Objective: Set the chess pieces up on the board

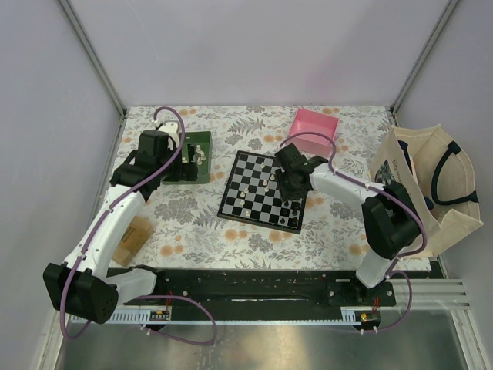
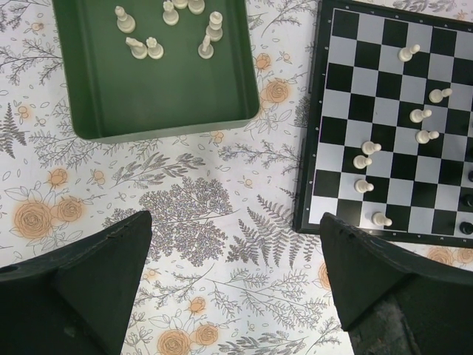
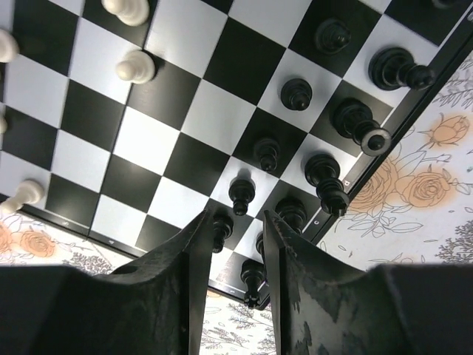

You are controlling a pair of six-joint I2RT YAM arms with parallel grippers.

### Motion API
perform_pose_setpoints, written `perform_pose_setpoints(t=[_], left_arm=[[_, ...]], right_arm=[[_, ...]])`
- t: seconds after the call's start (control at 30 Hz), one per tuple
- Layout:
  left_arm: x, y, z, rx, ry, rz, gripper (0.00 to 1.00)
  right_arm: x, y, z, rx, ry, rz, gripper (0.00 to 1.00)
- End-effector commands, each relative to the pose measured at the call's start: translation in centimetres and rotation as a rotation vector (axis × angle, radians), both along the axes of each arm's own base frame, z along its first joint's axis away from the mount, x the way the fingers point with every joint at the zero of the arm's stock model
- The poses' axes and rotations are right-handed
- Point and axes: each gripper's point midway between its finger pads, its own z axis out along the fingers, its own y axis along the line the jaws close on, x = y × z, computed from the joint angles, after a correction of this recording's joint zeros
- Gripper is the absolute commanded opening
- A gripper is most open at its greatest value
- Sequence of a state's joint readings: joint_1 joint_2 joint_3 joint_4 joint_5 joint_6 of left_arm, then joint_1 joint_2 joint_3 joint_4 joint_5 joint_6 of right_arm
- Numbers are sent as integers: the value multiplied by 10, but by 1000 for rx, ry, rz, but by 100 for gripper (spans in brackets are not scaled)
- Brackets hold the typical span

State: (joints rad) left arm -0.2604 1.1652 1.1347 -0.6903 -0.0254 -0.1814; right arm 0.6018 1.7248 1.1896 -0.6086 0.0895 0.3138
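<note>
Left hand [image 2: 235, 222] hovers with its two dark, wedge-shaped fingers spread wide and nothing between them, over the floral-printed surface [image 2: 89, 185]. It hangs over the green tray [image 2: 162, 96]. The tray is a smooth, shallow, round-cornered rectangle, and a few cream pieces [image 2: 154, 49] stand clustered at its far end. To its right lies the board, flat and glossy, checkered black and white inside a thin black border. In the top view it sits mid-surface, turned slightly askew of the surface's edges. More cream pawns with small round heads are scattered over its left-hand squares.

Further right, the right hand [image 3: 236, 222] hangs low over the board's edge. Its matte, rough-textured fingers are drawn close with only a slim gap, and no piece is clamped between them. Black pieces [image 3: 325, 177], shiny and turned like tiny columns, stand upright in two rough rows along that border, just ahead of the fingertips.
</note>
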Motion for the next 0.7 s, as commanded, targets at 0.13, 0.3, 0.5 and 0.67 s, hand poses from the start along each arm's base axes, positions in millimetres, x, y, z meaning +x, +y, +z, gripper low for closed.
perform_pose_setpoints(t=[0.13,0.3,0.5,0.67], left_arm=[[36,7,41,-66,-143,169,99],[70,19,27,6,-45,258,99],[117,28,5,-57,57,265,99],[149,44,-17,-49,62,287,99]], right_arm=[[20,20,76,137,-162,65,47],[23,28,95,182,-198,94,47],[23,37,112,239,-211,133,47],[20,37,121,280,-217,138,47]])
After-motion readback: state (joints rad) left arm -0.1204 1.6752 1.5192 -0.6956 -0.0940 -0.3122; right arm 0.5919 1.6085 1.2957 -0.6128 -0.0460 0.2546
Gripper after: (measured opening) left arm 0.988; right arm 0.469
